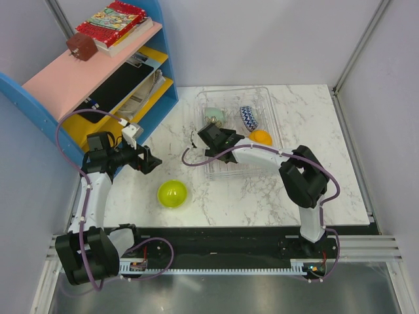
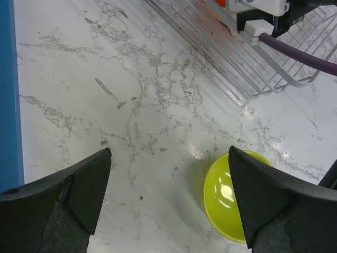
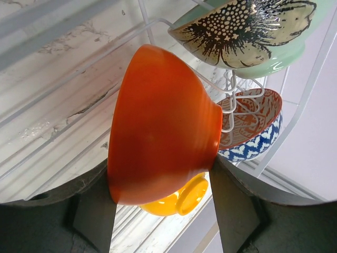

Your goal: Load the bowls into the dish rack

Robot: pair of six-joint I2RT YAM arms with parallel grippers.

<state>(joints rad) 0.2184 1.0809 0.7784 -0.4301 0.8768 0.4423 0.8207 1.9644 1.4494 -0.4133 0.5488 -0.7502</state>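
Observation:
My right gripper (image 3: 160,168) is shut on the red-orange bowl (image 3: 158,126), with a finger on each side, and holds it tilted over the clear dish rack (image 3: 52,68). In the top view this gripper (image 1: 213,137) is over the rack's (image 1: 272,98) left part and hides the bowl. In the rack stand the pale green brown-patterned bowl (image 1: 213,116), the blue-and-white bowl (image 1: 248,118) and the orange-yellow bowl (image 1: 260,137). The yellow-green bowl (image 1: 172,193) sits on the table. My left gripper (image 1: 149,161) is open and empty above the table, and the yellow-green bowl (image 2: 224,197) lies by its right finger.
A blue-and-pink shelf unit (image 1: 98,72) with books stands at the back left, close behind the left arm. The right arm's purple cable (image 1: 196,160) hangs by the rack's left edge. The marble table ends at a black rail near the arm bases.

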